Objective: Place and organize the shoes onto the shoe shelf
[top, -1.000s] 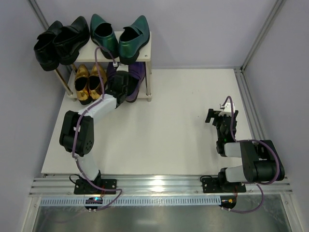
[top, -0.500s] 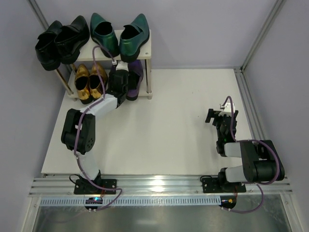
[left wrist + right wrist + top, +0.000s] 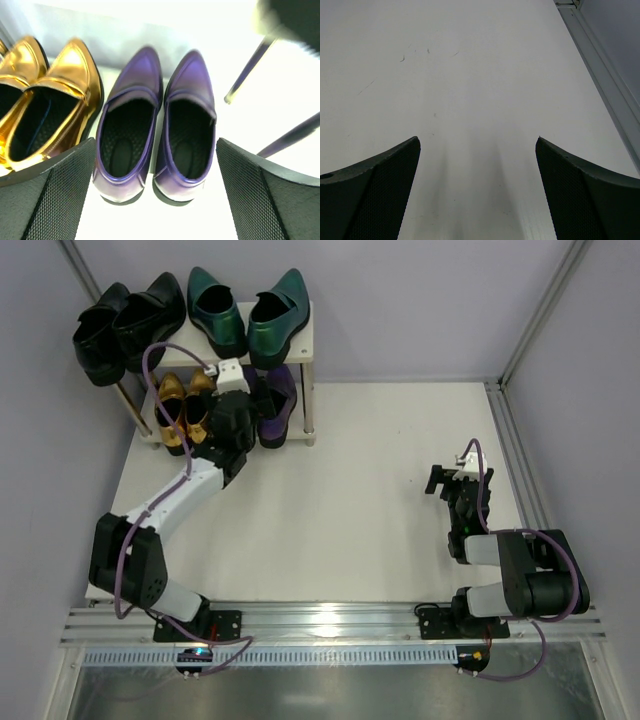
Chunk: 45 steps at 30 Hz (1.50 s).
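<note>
The shoe shelf (image 3: 306,332) stands at the table's far left. A black pair (image 3: 122,325) and a green pair (image 3: 245,315) sit on its top board. On the lower board, a gold pair (image 3: 178,410) lies left of a purple pair (image 3: 281,400). My left gripper (image 3: 240,415) is open just in front of the lower board. In the left wrist view, both purple shoes (image 3: 131,125) stand side by side, toes away. Their heels sit just ahead of my open left gripper (image 3: 155,200), untouched. The gold shoes (image 3: 55,107) lie to their left. My right gripper (image 3: 455,485) rests open and empty at the right.
Thin metal shelf legs (image 3: 248,67) stand right of the purple pair. The cell's frame rail (image 3: 600,70) runs along the table's right edge. Bare white tabletop (image 3: 370,490) stretches between the arms.
My left gripper has gone from shut to wide open and let go of a purple shoe on the lower board. It has drawn back slightly, and the arm's elbow has swung left.
</note>
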{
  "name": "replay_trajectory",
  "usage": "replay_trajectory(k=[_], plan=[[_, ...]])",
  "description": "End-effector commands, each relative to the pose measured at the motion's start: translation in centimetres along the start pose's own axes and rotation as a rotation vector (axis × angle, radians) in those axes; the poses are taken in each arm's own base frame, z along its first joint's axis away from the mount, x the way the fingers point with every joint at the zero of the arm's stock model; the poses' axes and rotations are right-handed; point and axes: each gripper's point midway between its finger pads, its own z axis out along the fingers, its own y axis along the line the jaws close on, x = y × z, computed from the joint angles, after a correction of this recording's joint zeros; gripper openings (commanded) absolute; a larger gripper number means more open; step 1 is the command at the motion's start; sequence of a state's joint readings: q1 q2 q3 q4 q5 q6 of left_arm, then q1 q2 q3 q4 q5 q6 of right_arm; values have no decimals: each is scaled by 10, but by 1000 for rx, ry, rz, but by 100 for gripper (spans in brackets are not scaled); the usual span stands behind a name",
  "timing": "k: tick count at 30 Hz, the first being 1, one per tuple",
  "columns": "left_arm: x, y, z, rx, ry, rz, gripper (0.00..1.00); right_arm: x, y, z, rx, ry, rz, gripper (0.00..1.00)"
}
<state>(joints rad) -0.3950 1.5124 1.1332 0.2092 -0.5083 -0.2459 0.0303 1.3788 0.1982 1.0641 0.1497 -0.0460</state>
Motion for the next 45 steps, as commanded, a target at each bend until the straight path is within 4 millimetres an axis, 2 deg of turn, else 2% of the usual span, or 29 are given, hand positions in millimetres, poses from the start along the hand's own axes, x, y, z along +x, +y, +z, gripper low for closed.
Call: replay_trajectory(k=[1,4,6,7,8,9,10,11,17,24,28,29,31,32,34,35,38,39,40,41,42,43,44,45], plan=[[-15,5,-12,-31,-47,-43,100,-21,1,3,-5,-73,25,97],[-9,1,-34,-10,-8,-73,100,-20,1,3,-6,-70,24,97],[8,-8,-53,16,35,-61,100,-20,1,3,-5,-70,23,97],[0,-9,-66,29,21,-87,100,-20,1,3,-5,-71,24,97],[4,-17,-77,56,34,-76,100,-21,1,3,-5,-71,24,97],[7,-17,-85,61,50,-69,100,-20,1,3,-6,-68,24,97],[-2,-17,-95,78,40,-92,100,-20,1,3,-3,-70,24,97],[5,-20,-102,106,81,-104,100,-20,1,3,-6,-70,24,97],[-4,-17,-136,198,104,-136,100,-20,1,3,-5,-71,24,97],[-23,-15,-162,271,100,-165,100,-21,1,3,-6,-71,24,97],[-58,-5,-172,242,50,-154,100,-21,1,3,-5,-71,24,97],[-79,0,-176,226,22,-156,100,-21,1,3,-5,-71,24,97],[-96,1,-176,215,2,-118,100,-20,1,3,-5,-70,24,97],[-115,-2,-180,234,-28,-123,100,-20,2,4,-6,-67,25,97],[-130,-5,-182,251,-58,-108,100,-22,1,4,-5,-73,25,97],[-145,-8,-186,276,-92,-119,100,-20,1,3,-6,-68,24,97],[-165,3,-182,204,-142,-114,100,-20,1,3,-5,-70,24,97],[-195,12,-186,147,-189,-131,100,-21,1,3,-5,-71,24,97],[-190,6,-171,121,-147,-72,100,-20,1,3,-6,-70,24,97],[-199,5,-164,98,-155,-30,100,-20,1,3,-5,-68,24,97],[-230,6,-167,87,-212,-47,100,-20,1,3,-6,-71,24,97],[-226,-6,-145,70,-196,-16,100,-20,1,3,-5,-70,24,97],[-237,-3,-136,45,-212,-23,100,-21,1,3,-5,-71,24,97],[-268,-1,-141,42,-270,-71,100,-20,1,3,-5,-70,24,97]])
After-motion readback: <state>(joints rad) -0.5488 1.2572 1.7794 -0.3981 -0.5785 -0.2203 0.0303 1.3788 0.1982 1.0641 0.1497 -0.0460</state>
